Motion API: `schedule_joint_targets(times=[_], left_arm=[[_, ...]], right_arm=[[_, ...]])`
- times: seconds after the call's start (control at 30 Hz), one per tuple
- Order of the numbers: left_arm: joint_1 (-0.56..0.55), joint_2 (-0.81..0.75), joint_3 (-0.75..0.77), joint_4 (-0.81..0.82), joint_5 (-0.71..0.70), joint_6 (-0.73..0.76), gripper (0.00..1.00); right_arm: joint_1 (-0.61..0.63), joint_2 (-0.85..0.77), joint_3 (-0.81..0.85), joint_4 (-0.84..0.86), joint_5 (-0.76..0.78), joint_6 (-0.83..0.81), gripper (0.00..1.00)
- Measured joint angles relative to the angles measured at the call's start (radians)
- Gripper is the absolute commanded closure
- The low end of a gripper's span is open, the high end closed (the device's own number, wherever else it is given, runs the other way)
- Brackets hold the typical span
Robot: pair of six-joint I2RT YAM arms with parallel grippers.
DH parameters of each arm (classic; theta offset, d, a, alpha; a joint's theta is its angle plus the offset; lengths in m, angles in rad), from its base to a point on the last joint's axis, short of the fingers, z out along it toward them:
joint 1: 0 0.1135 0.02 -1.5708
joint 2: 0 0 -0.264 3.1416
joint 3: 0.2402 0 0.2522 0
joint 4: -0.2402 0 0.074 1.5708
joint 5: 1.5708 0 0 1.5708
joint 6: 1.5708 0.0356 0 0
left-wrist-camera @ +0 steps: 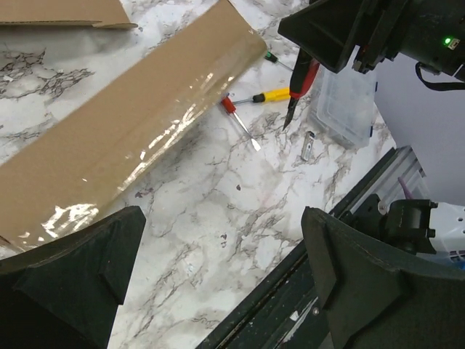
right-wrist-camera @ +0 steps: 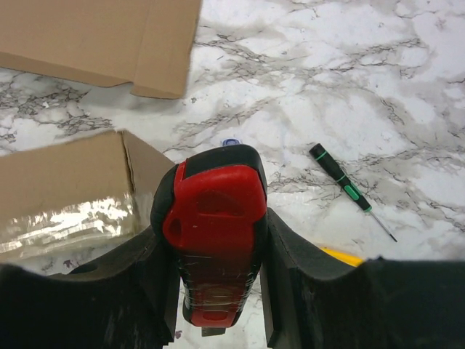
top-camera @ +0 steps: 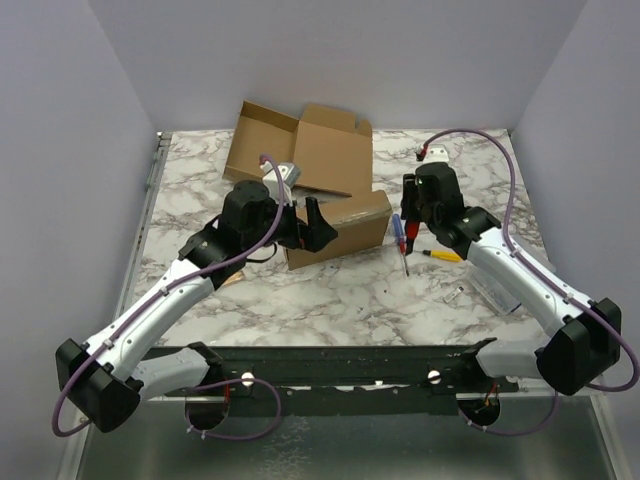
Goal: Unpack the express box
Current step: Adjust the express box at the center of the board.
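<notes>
The express box (top-camera: 337, 229) is a brown carton sealed with shiny clear tape, lying in the middle of the table; it also shows in the left wrist view (left-wrist-camera: 131, 131) and the right wrist view (right-wrist-camera: 62, 193). My left gripper (top-camera: 316, 224) hovers at the box's left end, open, with nothing between its fingers (left-wrist-camera: 374, 273). My right gripper (top-camera: 411, 222) is shut on a red and black utility knife (right-wrist-camera: 216, 225), held just right of the box. The knife (left-wrist-camera: 301, 86) points its blade down at the table.
An opened cardboard box (top-camera: 298, 148) lies behind the sealed one. Small screwdrivers lie right of the box: a blue and red one (left-wrist-camera: 237, 118), a yellow one (left-wrist-camera: 267, 95) and a green-black one (right-wrist-camera: 340, 180). A clear plastic case (left-wrist-camera: 346, 102) and a small metal piece (left-wrist-camera: 308, 145) lie nearby.
</notes>
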Motion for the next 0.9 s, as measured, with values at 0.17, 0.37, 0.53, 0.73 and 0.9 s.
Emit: schedule_joint_targets(times=[0.17,0.37,0.53,0.73,0.9], left_arm=[[0.010,-0.003,0.036,-0.026,-0.005,0.032,0.01],[0.067,0.167,0.251,-0.035,0.051,0.171,0.01],[0.081,0.418,0.428,-0.056,0.141,0.319,0.01],[0.070,0.665,0.582,-0.110,0.223,0.446,0.01],[0.029,0.721,0.603,-0.135,0.237,0.499,0.01]], right_arm=[[0.000,0.023,0.031,-0.015,-0.008,-0.009,1.00],[0.000,-0.051,0.034,-0.045,-0.048,-0.011,1.00],[0.000,-0.213,0.014,-0.072,-0.095,-0.007,1.00],[0.000,-0.401,-0.053,-0.074,-0.115,-0.002,0.99],[0.000,-0.460,-0.076,-0.084,-0.138,0.000,1.00]])
